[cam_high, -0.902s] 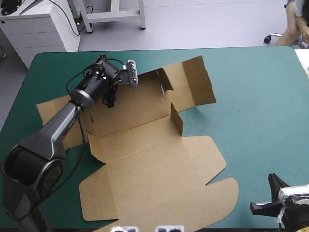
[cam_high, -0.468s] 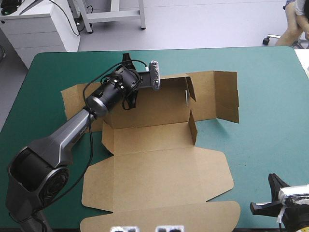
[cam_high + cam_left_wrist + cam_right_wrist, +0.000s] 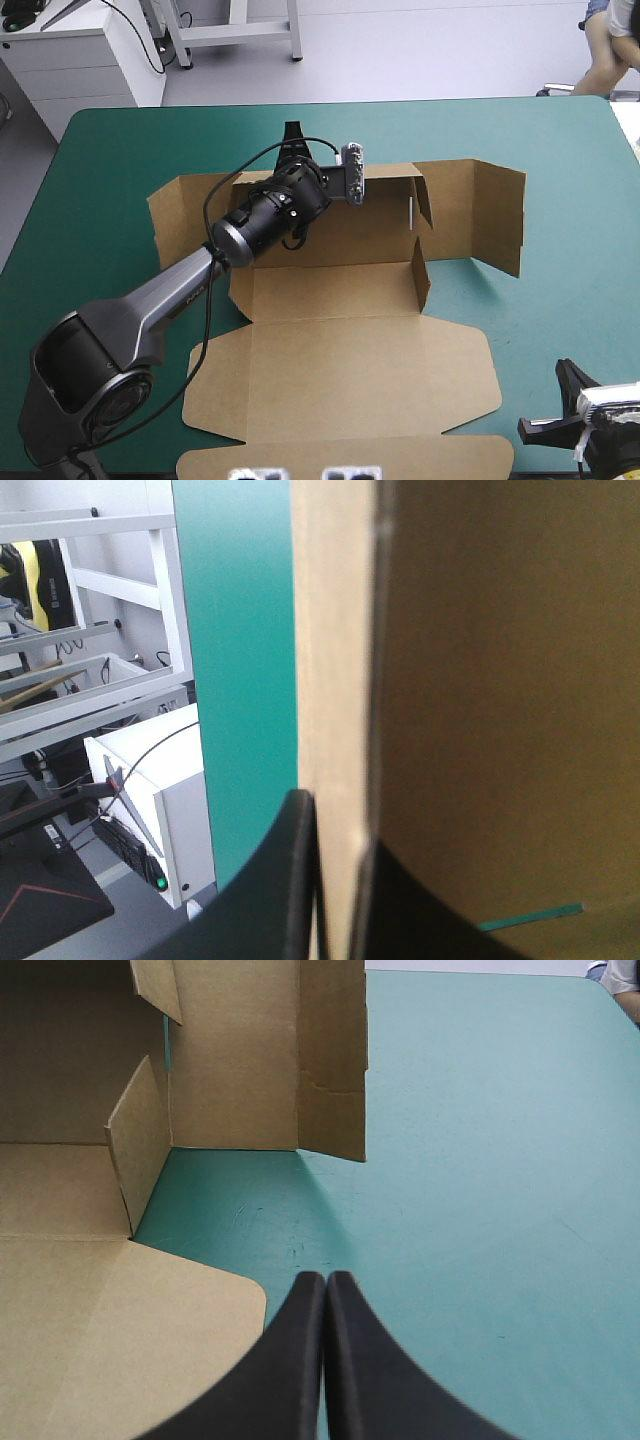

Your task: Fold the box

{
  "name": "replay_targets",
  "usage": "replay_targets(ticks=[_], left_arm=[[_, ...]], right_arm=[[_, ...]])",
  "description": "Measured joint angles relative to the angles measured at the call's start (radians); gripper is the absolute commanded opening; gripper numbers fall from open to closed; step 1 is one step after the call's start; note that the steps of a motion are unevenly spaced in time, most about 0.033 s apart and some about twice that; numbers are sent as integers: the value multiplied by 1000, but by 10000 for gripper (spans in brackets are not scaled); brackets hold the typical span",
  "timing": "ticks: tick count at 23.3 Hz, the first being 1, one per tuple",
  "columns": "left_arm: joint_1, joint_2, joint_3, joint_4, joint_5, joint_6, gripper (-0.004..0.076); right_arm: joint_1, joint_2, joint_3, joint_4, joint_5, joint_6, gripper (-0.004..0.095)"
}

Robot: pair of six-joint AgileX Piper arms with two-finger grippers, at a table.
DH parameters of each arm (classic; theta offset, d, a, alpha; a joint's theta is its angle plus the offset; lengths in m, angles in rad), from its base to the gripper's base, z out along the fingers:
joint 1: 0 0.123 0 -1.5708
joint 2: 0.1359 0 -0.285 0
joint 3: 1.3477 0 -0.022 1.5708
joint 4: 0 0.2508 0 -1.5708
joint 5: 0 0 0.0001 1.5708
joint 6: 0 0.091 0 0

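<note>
The table (image 3: pixel 560 300) has a teal-green cover with rounded corners, evenly lit from above. Beyond its far edge lies a pale grey floor (image 3: pixel 450 50). Off the far left corner stands a white cabinet (image 3: pixel 80 60) with drawer fronts, and beside it a white metal frame (image 3: pixel 240 35) on two legs. In the left wrist view, a band of the cover runs ahead on the outer side of the left gripper (image 3: pixel 335 825). Past the table's edge there is the white cabinet (a small green light (image 3: pixel 160 883) glows low on its side), with white rails behind it. Ahead of the right gripper (image 3: pixel 325 1280), the cover shows faint scuffs (image 3: pixel 240 1215).
</note>
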Motion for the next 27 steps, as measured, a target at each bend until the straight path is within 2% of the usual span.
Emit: replay_targets(ticks=[10,14,20,27], left_arm=[[-119,-20,31,107,1,-121,-9],[-165,-80,165,267,-54,-269,-8],[-236,-173,420,610,-89,-583,-8],[-279,-193,569,748,-35,-799,-8]], right_arm=[[0,0,0,0,0,0,-20],[0,0,0,0,0,0,-20],[0,0,0,0,0,0,-20],[0,0,0,0,-1,0,-20]])
